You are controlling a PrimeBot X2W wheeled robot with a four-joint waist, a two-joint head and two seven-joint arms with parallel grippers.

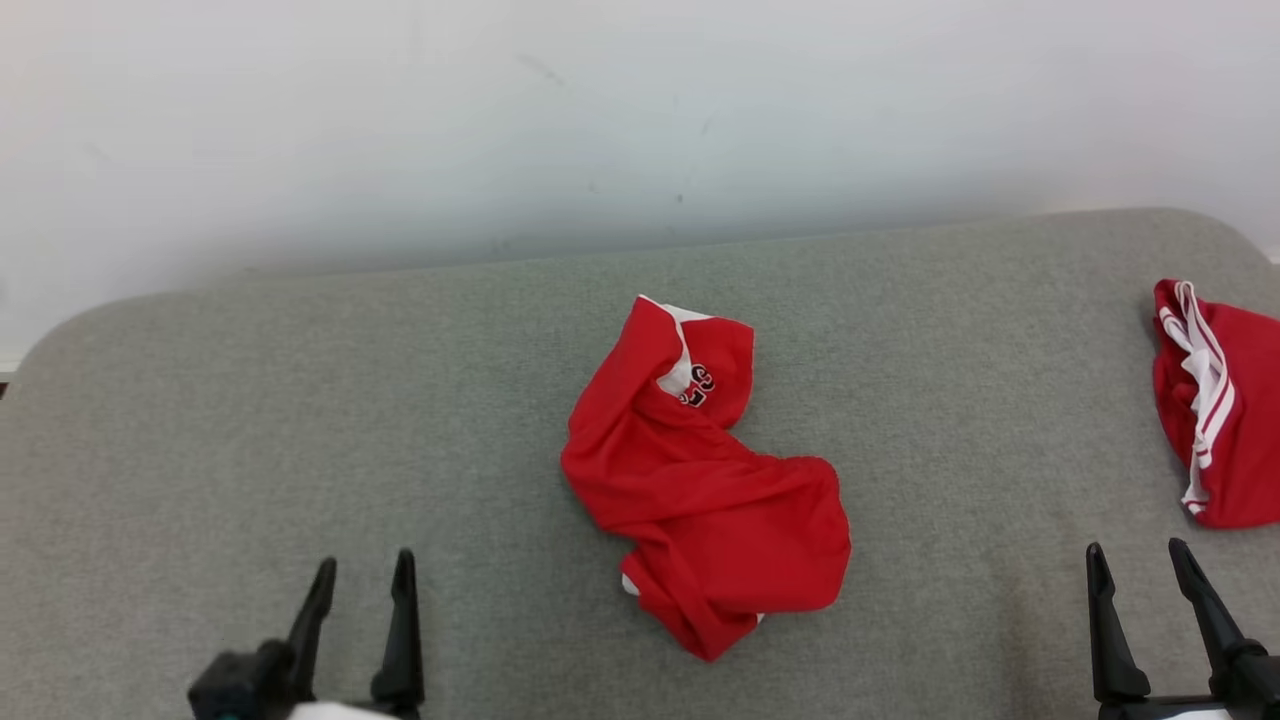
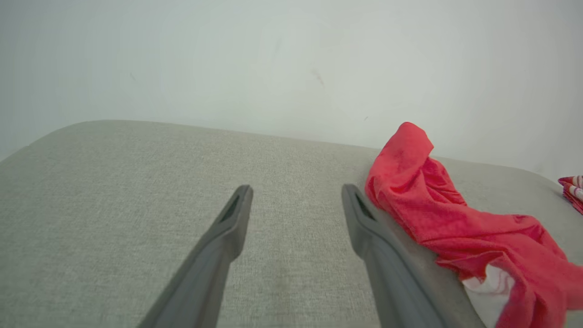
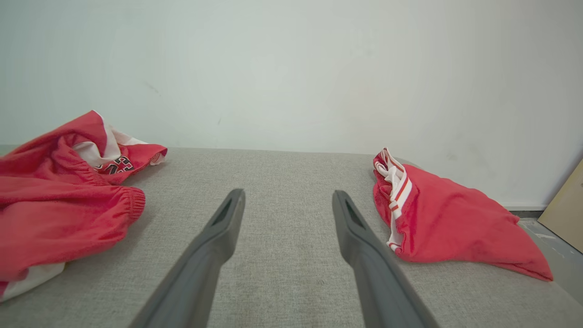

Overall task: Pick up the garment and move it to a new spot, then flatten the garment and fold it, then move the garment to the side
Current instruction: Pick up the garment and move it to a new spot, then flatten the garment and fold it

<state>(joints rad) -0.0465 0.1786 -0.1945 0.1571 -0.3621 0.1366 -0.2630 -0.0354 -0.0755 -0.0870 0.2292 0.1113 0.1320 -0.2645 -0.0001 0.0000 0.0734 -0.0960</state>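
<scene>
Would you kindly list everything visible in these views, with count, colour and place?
crumpled garment: 1, red with white trim, middle of the surface
second garment: 1, red with white stripes, right end of the surface
padded surface: 1, grey fabric, under both garments
wall: 1, white, behind the surface
board: 1, tan, far right by the wall
left gripper: 1, dark, lower left, open, empty
right gripper: 1, dark, lower right, open, empty

At lower left of the head view the left gripper (image 1: 365,562) is seen, the right gripper (image 1: 1137,548) at lower right. Both pairs of dark fingers (image 1: 402,620) are pointed forward and spread wide. Both are held empty.
</scene>
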